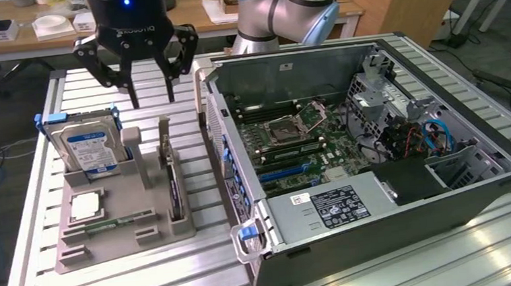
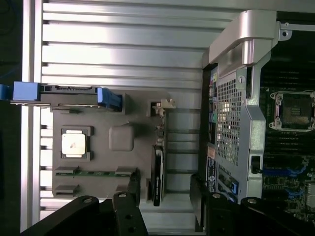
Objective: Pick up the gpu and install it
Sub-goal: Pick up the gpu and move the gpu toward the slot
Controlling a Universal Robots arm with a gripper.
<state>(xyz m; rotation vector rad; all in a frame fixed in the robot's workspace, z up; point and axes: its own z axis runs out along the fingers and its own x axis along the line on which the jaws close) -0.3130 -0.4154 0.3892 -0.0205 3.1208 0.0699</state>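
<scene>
The gpu [image 1: 172, 182] stands edge-on in a slot of the grey parts holder [image 1: 153, 221], its silver bracket end toward the far side. My gripper [image 1: 152, 99] hangs open above the holder, holding nothing. In the wrist view the gpu [image 2: 158, 169] is a thin dark strip with its bracket at one end, lined up between my two spread fingers [image 2: 133, 196], and my gripper [image 2: 165, 186] is well above it. The open computer case [image 1: 475, 188] lies at the exterior view's right with its motherboard [image 1: 301, 146] exposed.
The holder also carries a blue-labelled hard drive [image 1: 89, 144] standing upright, a processor chip [image 1: 84, 205] and a memory stick [image 1: 108, 224]. The case wall [image 2: 231, 123] stands close beside the holder. A power supply [image 1: 327, 209] fills the case's near corner. Slatted aluminium table [image 1: 139, 279] all round.
</scene>
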